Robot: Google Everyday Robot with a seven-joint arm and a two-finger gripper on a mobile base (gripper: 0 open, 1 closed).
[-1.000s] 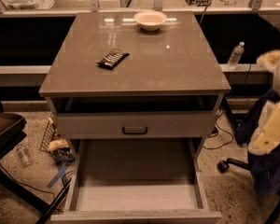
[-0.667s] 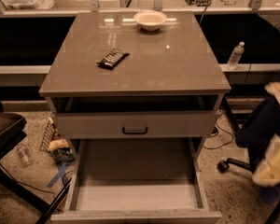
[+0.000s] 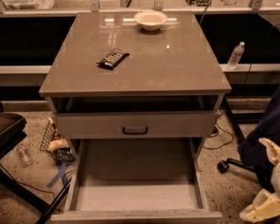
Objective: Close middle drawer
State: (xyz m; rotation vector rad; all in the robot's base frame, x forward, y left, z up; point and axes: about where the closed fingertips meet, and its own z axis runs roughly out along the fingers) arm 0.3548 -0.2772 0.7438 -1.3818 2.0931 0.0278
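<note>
Looking at the cabinet, the middle drawer (image 3: 130, 215) is pulled way out toward the camera. It's a long shallow tray with nothing in it, and its front edge sits right at the bottom of the view. The upper drawer (image 3: 177, 124) above it, with the small black handle (image 3: 135, 130), only sticks out a little. That makes the long one the obvious thing to shove back in.

The bowl (image 3: 150, 20) and the dark packet (image 3: 113, 58) are up on the tabletop (image 3: 186, 69), well clear of the job.

The end effector (image 3: 270, 185) hangs low at the far right, off to the side of the drawer's front corner and not touching it. It's half cut off by the frame, but I can tell it's open. My guess is it's getting low enough to come round in front and push.
</note>
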